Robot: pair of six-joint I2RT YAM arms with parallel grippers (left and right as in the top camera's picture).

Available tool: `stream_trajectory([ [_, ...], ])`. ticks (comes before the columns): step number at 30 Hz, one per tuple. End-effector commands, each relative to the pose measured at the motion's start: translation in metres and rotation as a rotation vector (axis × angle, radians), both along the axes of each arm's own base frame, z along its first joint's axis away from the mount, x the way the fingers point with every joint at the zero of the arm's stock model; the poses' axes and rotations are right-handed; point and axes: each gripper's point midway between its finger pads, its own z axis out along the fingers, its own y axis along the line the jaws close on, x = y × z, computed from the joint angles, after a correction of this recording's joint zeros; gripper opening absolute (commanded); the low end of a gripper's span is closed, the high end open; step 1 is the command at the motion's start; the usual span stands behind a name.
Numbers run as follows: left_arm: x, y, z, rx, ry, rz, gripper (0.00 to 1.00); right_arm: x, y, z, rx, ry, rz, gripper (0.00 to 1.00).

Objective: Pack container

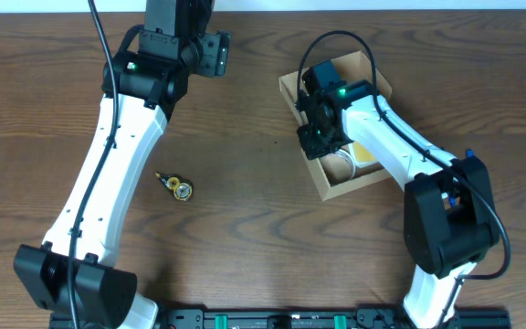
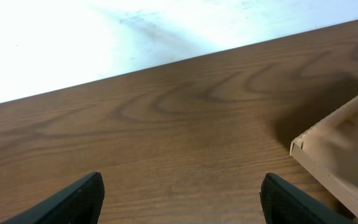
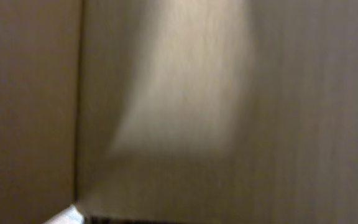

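The container (image 1: 292,91), an open tan cardboard box, sits right of the table's centre. Its corner shows at the right of the left wrist view (image 2: 337,152). My right gripper (image 1: 322,128) reaches down inside it near its left wall. The right wrist view shows only blurred cardboard (image 3: 30,93) very close, with no fingers visible. A white roll (image 1: 341,165) and a yellow item (image 1: 366,152) lie in the box. My left gripper (image 1: 212,53) (image 2: 182,202) is open and empty over bare table at the far edge, left of the box.
A small black-and-yellow object (image 1: 176,186) lies on the wood table left of centre. A white wall (image 2: 73,37) runs behind the table's far edge. The left arm stretches from the front left corner to the back.
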Motion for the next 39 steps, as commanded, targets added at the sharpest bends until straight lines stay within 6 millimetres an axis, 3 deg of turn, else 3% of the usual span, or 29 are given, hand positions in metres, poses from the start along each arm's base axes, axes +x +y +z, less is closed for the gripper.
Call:
stream_trajectory([
  [1, -0.001, 0.004, 0.016, -0.006, -0.035, 0.024, 0.81, 0.004, 0.004, 0.002, 0.019, -0.013, -0.034, 0.01],
  [7, -0.003, -0.003, 0.015, -0.030, -0.023, -0.010, 0.81, 0.022, -0.004, 0.004, -0.018, -0.092, -0.071, 0.01],
  [24, -0.009, -0.022, 0.013, -0.033, -0.014, -0.057, 0.81, 0.077, 0.003, 0.025, 0.023, -0.324, -0.154, 0.01],
  [31, -0.011, -0.021, 0.011, -0.029, -0.003, -0.055, 0.81, 0.069, 0.000, 0.021, 0.001, -0.293, -0.133, 0.01],
  [34, -0.012, -0.020, 0.010, -0.023, 0.002, -0.050, 0.81, 0.060, -0.016, 0.021, -0.069, -0.254, -0.127, 0.01],
  [36, -0.012, -0.020, 0.010, -0.023, 0.002, -0.051, 0.81, 0.059, -0.030, 0.033, -0.100, -0.238, -0.142, 0.01],
  [39, -0.012, -0.020, 0.009, -0.022, 0.006, -0.050, 0.81, 0.070, -0.055, 0.077, -0.106, -0.254, -0.194, 0.01],
])
